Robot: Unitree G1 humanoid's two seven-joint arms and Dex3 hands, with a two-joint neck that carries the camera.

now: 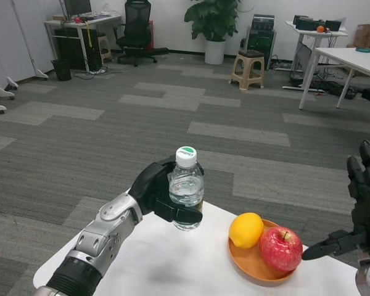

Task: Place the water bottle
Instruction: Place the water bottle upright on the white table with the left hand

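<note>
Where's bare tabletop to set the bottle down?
Free: the white table between the left robot hand holding the water bottle and the orange plate. Crowded: the right side, where lemon, apple and the open right robot hand sit.

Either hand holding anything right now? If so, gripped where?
The left hand grips the water bottle around its clear body, below the cap. The right hand holds nothing, fingers spread.
</note>
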